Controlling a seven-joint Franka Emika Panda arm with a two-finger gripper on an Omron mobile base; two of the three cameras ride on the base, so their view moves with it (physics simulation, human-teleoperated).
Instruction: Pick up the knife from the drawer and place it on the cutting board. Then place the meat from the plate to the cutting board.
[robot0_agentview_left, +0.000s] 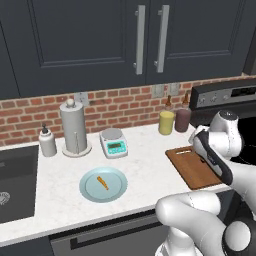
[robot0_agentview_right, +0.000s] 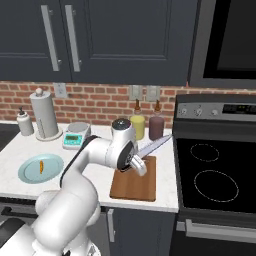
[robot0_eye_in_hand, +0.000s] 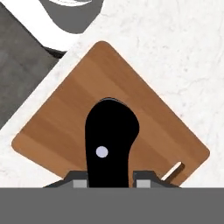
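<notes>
Above the cutting board (robot0_eye_in_hand: 109, 113), my gripper (robot0_eye_in_hand: 109, 181) clamps the knife (robot0_eye_in_hand: 110, 140), blade toward two o'clock; I should lower it flat.

white marble counter (robot0_agentview_left: 145, 165) carries cutting board (robot0_agentview_left: 192, 167), plate (robot0_agentview_left: 103, 184), scale (robot0_agentview_left: 114, 142), towel holder (robot0_agentview_left: 75, 127).

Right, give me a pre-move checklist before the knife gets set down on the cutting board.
1. Knife held by the gripper: ok, its fingers clamp the black handle.
2. Knife above the cutting board: ok, the hand view shows the board right under the handle.
3. Blade touching the board: no; it sticks out toward the stove.
4. Landing spot on the board bare: ok.
5. Meat on the plate, ready for the following step: ok.
</notes>
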